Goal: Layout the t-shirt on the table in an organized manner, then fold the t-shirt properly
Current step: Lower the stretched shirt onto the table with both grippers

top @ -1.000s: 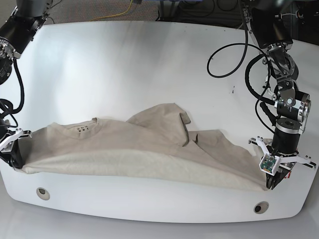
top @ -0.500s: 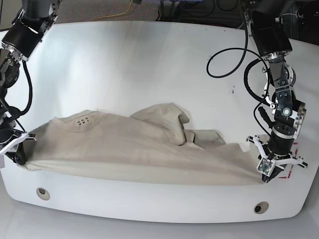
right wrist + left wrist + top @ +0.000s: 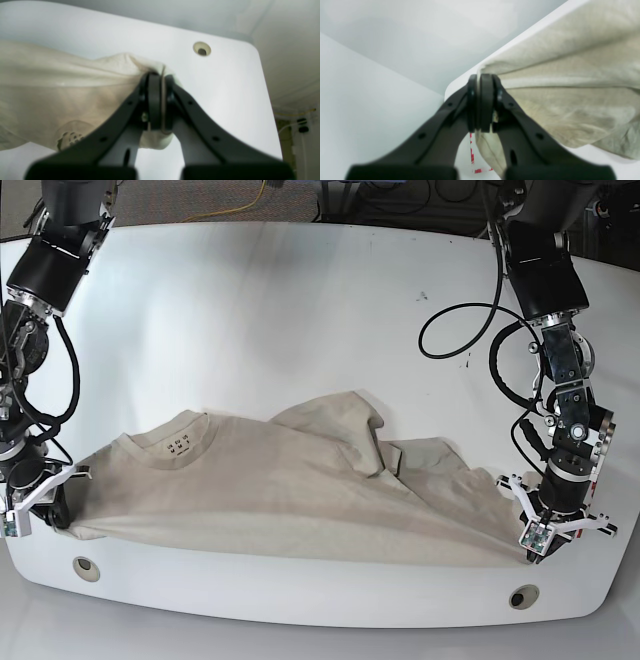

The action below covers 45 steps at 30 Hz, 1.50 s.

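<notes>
We had the t-shirt (image 3: 290,490) stretched across the near part of the table (image 3: 300,300), left gripper (image 3: 537,532) and right gripper (image 3: 45,505) each clamped tight on a corner. Biggest worry: pulling harder could yank fabric out of a pinch, or drag the bunched sleeve (image 3: 345,420) into worse creases. The back layer was hidden, and both wrist views were blurry up close.

The right end effector (image 3: 157,105) is pinching a corner of the t-shirt (image 3: 62,100), which is trailing toward nine o'clock across the bench (image 3: 225,105); a grommet hole (image 3: 202,49) is showing at one o'clock.
</notes>
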Motion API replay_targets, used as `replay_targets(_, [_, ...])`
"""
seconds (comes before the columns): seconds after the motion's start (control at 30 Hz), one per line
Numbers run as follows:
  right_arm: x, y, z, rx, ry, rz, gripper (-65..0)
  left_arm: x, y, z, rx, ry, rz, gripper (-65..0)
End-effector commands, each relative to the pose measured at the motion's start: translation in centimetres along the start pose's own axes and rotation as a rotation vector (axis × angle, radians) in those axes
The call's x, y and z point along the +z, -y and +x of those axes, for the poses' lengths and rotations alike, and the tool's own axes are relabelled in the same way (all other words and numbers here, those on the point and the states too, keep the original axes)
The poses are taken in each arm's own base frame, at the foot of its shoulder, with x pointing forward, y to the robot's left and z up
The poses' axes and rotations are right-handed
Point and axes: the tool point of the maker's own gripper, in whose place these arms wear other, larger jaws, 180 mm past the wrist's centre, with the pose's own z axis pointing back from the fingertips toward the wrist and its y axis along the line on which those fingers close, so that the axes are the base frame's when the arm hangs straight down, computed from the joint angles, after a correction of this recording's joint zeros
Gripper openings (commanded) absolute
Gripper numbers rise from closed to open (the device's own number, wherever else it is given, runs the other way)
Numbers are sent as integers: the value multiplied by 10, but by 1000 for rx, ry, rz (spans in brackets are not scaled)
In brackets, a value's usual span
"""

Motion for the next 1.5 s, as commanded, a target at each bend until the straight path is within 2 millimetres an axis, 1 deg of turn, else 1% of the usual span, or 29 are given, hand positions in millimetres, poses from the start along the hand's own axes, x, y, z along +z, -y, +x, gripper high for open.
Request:
replay_targets(0.0, [7, 9, 9, 20, 31, -26, -650, 4, -19, 21, -9, 60, 56, -650])
replay_targets(0.03, [7, 9, 8, 20, 28, -26, -650, 5, -17, 20, -10, 58, 53, -650])
replay_targets(0.07, [7, 8, 4, 20, 17, -24, -650, 8, -11, 14, -13, 46, 43, -650])
replay_targets(0.17, [6, 8, 0, 16, 9, -22, -650, 12, -5, 7, -15, 36, 30, -650])
replay_targets(0.4, [3, 2, -5, -2, 5, -11, -650, 10, 3, -3, -2, 13, 7, -650])
replay_targets(0.63, [1, -2, -6, -7, 5, -4, -650, 10, 5, -2, 25, 24, -5, -650])
replay_targets(0.7, [-1, -1, -9, -14, -3, -3, -650, 9, 4, -2, 25, 25, -3, -650])
replay_targets(0.8, [-6, 1, -13, -34, -15, -1, -650, 7, 6, -6, 28, 14, -10, -650])
replay_targets(0.83, [-8, 3, -12, -42, -14, -1, -650, 6, 6, -7, 30, 12, -11, -641])
replay_targets(0.97, [-20, 1, -17, -64, -43, 16, -650, 3, 11, -14, 37, -7, -26, -581])
replay_targets(1.03, [-23, 4, -18, -76, -49, 14, -650, 3, 11, -14, 39, -6, -27, -563])
replay_targets(1.2, [-23, 5, -20, -79, -53, 14, -650, 3, 12, -12, 41, 4, -27, -581])
replay_targets(1.33, [-16, -1, -9, -44, -20, 16, -650, 5, 12, -5, 41, 49, -27, -621])
replay_targets(1.47, [-6, -9, -1, -1, 9, 20, -650, 7, 9, 1, 39, 77, -18, -644])
